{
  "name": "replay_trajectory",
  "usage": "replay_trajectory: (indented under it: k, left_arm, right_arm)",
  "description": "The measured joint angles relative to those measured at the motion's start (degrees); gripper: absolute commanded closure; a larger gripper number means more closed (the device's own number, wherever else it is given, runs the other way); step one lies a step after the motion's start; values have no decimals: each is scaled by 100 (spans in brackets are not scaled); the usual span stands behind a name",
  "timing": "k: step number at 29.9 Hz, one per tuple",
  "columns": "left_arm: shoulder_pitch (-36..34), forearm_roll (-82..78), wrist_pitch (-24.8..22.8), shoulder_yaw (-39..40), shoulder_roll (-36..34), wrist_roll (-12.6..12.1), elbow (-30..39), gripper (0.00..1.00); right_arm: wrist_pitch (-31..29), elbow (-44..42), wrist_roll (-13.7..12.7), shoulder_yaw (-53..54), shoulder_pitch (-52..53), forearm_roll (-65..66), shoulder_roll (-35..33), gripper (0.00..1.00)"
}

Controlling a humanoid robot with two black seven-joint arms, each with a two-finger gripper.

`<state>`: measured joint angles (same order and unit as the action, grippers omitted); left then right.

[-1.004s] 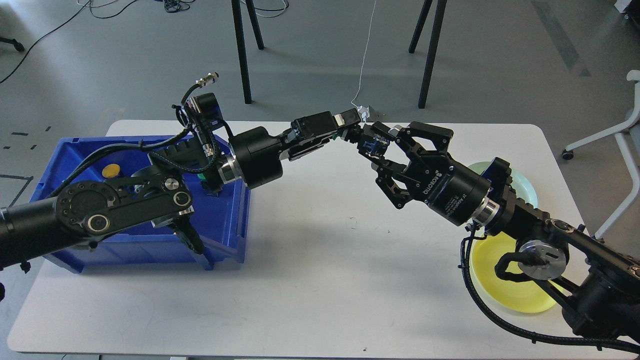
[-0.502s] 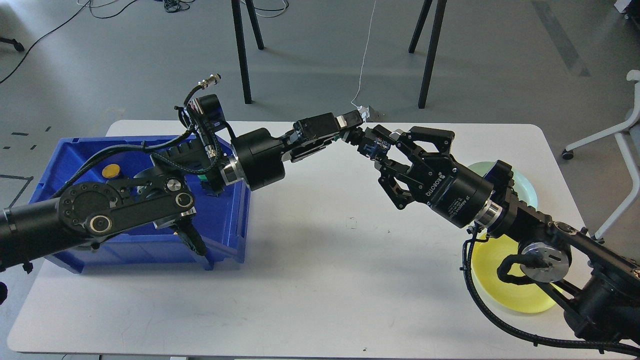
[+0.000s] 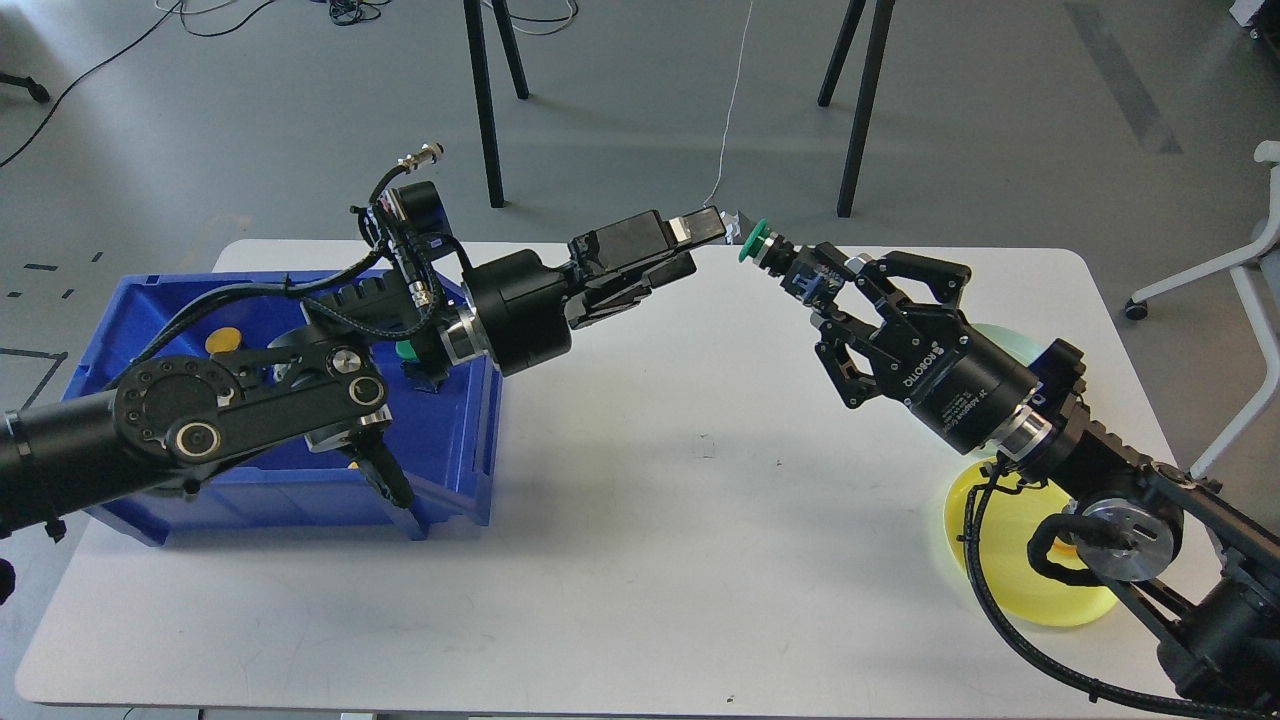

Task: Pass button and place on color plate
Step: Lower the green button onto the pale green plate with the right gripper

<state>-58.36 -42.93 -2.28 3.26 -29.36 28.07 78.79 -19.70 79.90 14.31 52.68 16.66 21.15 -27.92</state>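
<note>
A button with a green cap [image 3: 753, 241] and a dark body is held in my right gripper [image 3: 812, 283], above the back middle of the white table [image 3: 640, 560]. The cap points toward my left gripper [image 3: 697, 243], which is open and empty a short gap to the button's left. A pale green plate [image 3: 1003, 336] lies at the right, mostly hidden behind my right arm. A yellow plate [image 3: 1030, 595] lies at the front right, partly under that arm.
A blue bin [image 3: 450, 450] stands at the table's left under my left arm, with a yellow button [image 3: 221, 340] and a green one [image 3: 406, 350] showing inside. Black stand legs [image 3: 487, 110] rise behind the table. A white chair [image 3: 1250, 260] is at the far right.
My left gripper has let go of the button. My right gripper now holds it and has drawn back to the right, opening a gap between the two grippers.
</note>
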Motion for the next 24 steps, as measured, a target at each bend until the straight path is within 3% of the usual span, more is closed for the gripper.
replay_trajectory:
  k: [6,10,15,18,21,24]
  left_arm:
    - [0,2,-1,-7,0,-7,-3,11]
    - [0,3,-1,-7,0,-8,-4,10]
    - [0,4,0,-7,2,-8,-1,11]
    - [0,14,4,-6,2,-8,-1,10]
    - [3,54,8,-2,2,-8,-2,11]
    - [8,64,8,-2,2,-8,-3,10]
  right_arm:
    - [2945,-720,-271,26,265,459,-19,100]
    - [4137,-1313,-682,-528,618,1421,-20,100]
    - [4721,-2172,-1068,-1524,1087,2230,-7,97]
    - [4763,-2607,-1132,-2030,1354,2290,40,83]
    - [4769,-2830,-1173,-2307,1482,2296,75,61]
    - [4770,-2869,-1190,-2386,1502,2291,83,52]
